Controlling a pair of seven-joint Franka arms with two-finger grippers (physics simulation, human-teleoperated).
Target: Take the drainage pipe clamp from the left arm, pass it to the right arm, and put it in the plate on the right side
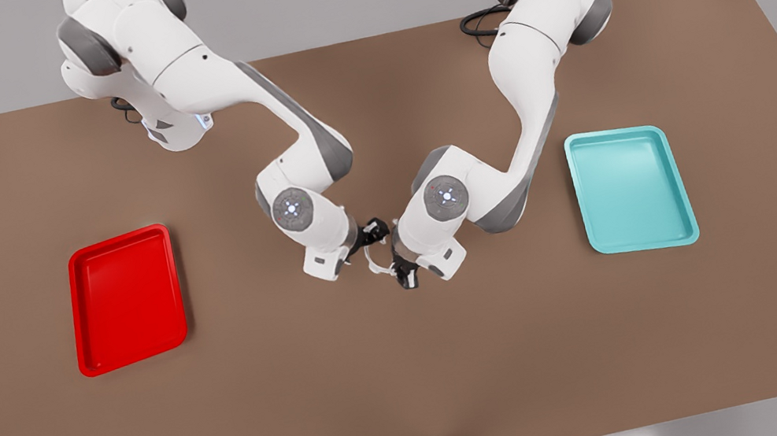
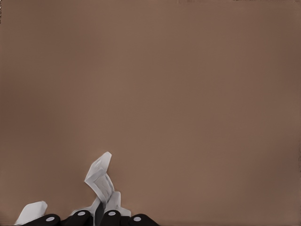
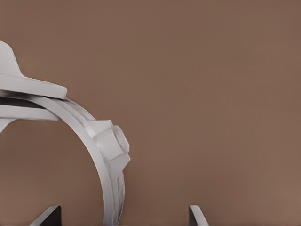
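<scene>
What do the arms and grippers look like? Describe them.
Both arms: white rounded segments, grey joints, a lit round disc near each wrist, black cables at the bases. Left gripper and right gripper: black fingers.

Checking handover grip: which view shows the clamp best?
Right wrist view: the drainage pipe clamp is large, its arch running down between that gripper's open fingertips. Left wrist view shows a twisted piece of it in the left gripper. Front view shows it tiny between both arms.
</scene>
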